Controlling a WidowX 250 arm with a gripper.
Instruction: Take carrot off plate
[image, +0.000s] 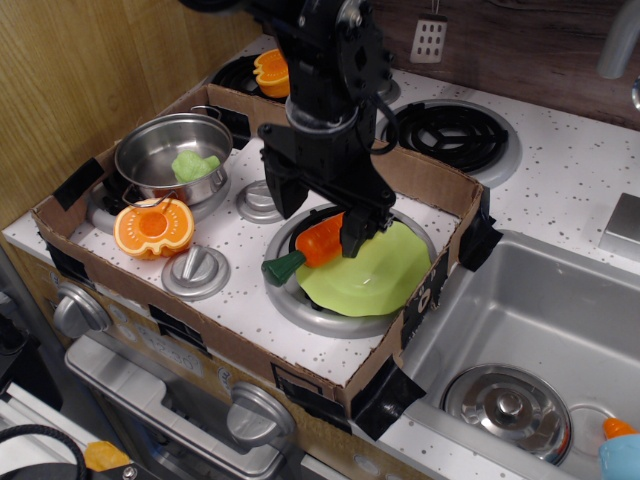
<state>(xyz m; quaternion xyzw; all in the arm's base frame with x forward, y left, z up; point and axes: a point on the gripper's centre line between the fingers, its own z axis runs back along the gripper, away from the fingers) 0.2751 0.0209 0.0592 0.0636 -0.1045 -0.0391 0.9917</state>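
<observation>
The gripper (318, 218) is seen low over the stove top, its two dark fingers spread wide. One finger (284, 196) stands at the left side, and the other finger (358, 226) stands at the right. Between them the carrot (312, 246) is straddled: its orange body runs under the gripper, and its upper, narrow part is hidden behind the right finger. Only the thick orange end and the dark green stem are left showing, poking out below and to the left of the gripper. Whether the fingers already touch the carrot cannot be told; no pinch is seen.

The carrot is found lying on the plate (380, 270), along its left rim, with the stem hanging past the edge over the burner ring. The plate spreads out below and to the right of the gripper.

Well to the left of the gripper a steel pot (170, 155) is seen, and just in front of it a ridged orange toy half (152, 227). All of this is enclosed by a cardboard tray (330, 375), whose far wall passes just behind the gripper.
</observation>
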